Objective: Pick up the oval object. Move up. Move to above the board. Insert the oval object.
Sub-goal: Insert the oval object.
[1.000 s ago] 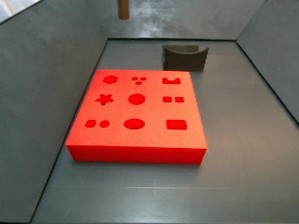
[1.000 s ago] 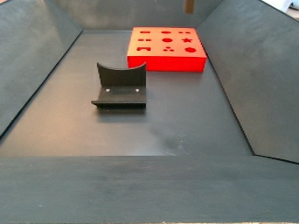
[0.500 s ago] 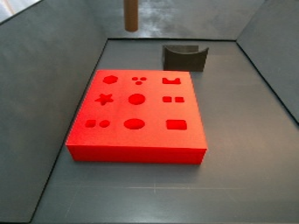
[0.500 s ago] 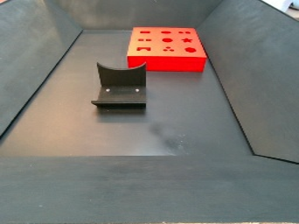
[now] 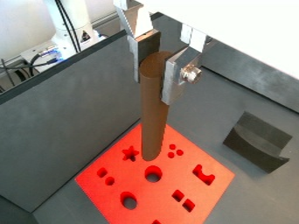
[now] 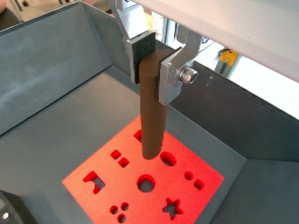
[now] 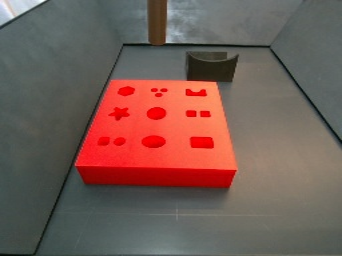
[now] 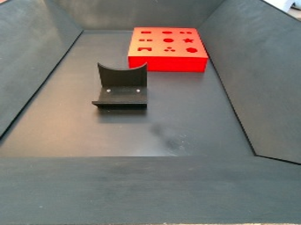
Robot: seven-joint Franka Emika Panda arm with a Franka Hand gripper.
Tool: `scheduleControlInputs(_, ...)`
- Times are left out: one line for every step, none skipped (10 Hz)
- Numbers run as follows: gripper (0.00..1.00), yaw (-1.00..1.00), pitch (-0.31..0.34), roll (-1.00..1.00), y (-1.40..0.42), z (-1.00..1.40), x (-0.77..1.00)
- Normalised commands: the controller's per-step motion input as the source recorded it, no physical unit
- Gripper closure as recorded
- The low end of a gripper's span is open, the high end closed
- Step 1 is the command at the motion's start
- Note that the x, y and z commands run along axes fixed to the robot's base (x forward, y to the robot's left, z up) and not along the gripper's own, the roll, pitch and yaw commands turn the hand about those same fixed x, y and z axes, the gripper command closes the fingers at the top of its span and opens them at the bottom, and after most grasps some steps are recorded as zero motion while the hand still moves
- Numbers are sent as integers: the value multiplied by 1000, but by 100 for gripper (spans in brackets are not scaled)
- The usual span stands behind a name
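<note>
— Progress so far? Peg status first.

— Pickup done, lift done. Gripper (image 5: 156,66) clamped on the oval object (image 5: 153,105), silver plates pressed against its upper end in both wrist views, rod hanging upright and clear of everything.

— Position relative to the board?

— Held high above the board (image 6: 111,184), lower tip over the cutouts in both wrist views. Hard to say exactly which cutout sits under the tip; looks close to the round holes near the middle row, perhaps slightly off. In a side view, only the brown rod (image 7: 158,22) showing at the top edge of the frame, gripper itself out of shot. Nothing of it visible in the other fixed camera.

— Where on the floor?

— Board (image 7: 154,135) lying flat toward one end of the grey floor, fixture (image 7: 211,65) standing just beyond its far edge, apart from it. Same pair in a side view: fixture (image 8: 120,86) mid-floor, board (image 8: 168,48) near the far wall.

— Remaining?

— Final alignment over the matching oval slot, then straight descent and release. Probably two of four steps finished, third nearly so. Insertion not yet begun.
</note>
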Motion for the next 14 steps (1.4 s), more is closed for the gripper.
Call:
scheduleControlInputs(100, -1000, 0, 3, 0, -140, 0)
scheduleControlInputs(100, -1000, 0, 0, 0, -151, 0)
scheduleControlInputs(100, -1000, 0, 0, 0, -157, 0)
scheduleControlInputs(100, -1000, 0, 0, 0, -169, 0)
scheduleControlInputs(100, -1000, 0, 0, 0, -186, 0)
scheduleControlInputs(100, -1000, 0, 0, 0, -209, 0)
scheduleControlInputs(100, -1000, -1, 0, 0, -183, 0)
scheduleControlInputs(100, -1000, 0, 0, 0, -191, 0)
scheduleControlInputs(100, -1000, -7, 0, 0, -200, 0)
scheduleControlInputs(100, -1000, -4, 0, 0, -200, 0)
scheduleControlInputs(100, -1000, -3, 0, 0, -200, 0)
scheduleControlInputs(100, -1000, 0, 0, 0, -206, 0)
scheduleControlInputs(100, -1000, 0, 0, 0, -217, 0)
scheduleControlInputs(100, -1000, 0, 0, 0, -220, 0)
